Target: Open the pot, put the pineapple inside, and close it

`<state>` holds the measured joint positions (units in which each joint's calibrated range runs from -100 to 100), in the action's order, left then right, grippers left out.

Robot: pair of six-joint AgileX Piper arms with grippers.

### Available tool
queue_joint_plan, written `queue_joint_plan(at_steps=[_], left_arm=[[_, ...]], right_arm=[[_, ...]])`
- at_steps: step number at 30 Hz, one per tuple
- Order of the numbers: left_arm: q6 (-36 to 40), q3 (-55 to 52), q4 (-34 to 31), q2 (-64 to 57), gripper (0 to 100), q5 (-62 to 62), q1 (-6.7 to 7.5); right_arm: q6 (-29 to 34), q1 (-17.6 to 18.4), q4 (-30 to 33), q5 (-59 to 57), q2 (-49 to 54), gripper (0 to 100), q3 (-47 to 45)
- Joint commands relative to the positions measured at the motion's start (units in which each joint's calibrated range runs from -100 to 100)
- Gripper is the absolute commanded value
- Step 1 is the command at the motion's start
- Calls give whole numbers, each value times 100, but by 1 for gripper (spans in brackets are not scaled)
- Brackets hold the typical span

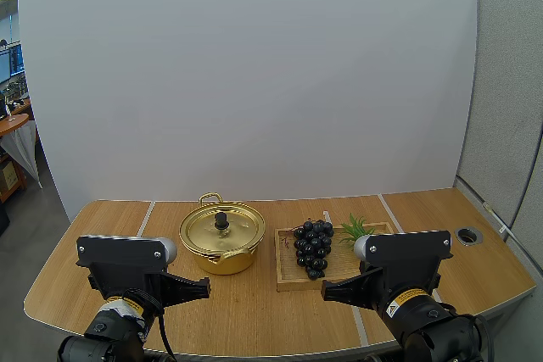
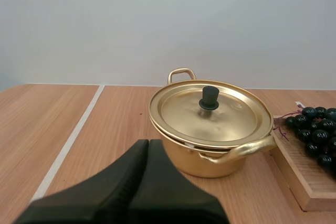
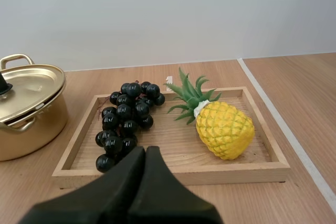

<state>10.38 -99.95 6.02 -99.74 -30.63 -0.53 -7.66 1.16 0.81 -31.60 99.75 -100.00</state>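
Left tool (image 2: 148, 142), right tool (image 3: 145, 149) closed, empty. You risk slipping off small lid knob (image 2: 209, 98); grapes (image 3: 125, 124) crowd 9 o'clock of pineapple (image 3: 224, 129).

Arm stickers (image 1: 405, 299) (yellow) seemingly illegible; nothing readable

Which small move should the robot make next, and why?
Probably open the left gripper and reach toward the knob of the lid: the lid sits on the pot, just ahead of that shut gripper, and the pineapple lies in the tray.
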Motion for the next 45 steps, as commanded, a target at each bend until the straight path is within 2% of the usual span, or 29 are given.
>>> queue_joint_plan(at_steps=[1,13,19,27,33,37,45], left_arm=[[0,-5,19,-26,0,136,-8],[-3,273,-31,-26,0,120,-8],[-3,1271,-31,-26,0,120,-8],[-12,2691,-56,-26,0,-158,-8],[-12,3557,-56,-26,0,-1944,-8],[-12,3857,-56,-26,0,-2735,-8],[-340,3871,-56,373,0,-2971,-8]], right_arm=[[-31,-18,-17,36,25,0,0],[-38,-18,3,115,25,0,9],[-51,-18,29,89,25,0,890],[-51,-18,29,-959,25,0,2455],[-51,-18,29,-1818,25,0,3208],[-24,-18,-19,-2467,25,0,3289],[-52,-18,-8,-3546,-117,0,3289]])
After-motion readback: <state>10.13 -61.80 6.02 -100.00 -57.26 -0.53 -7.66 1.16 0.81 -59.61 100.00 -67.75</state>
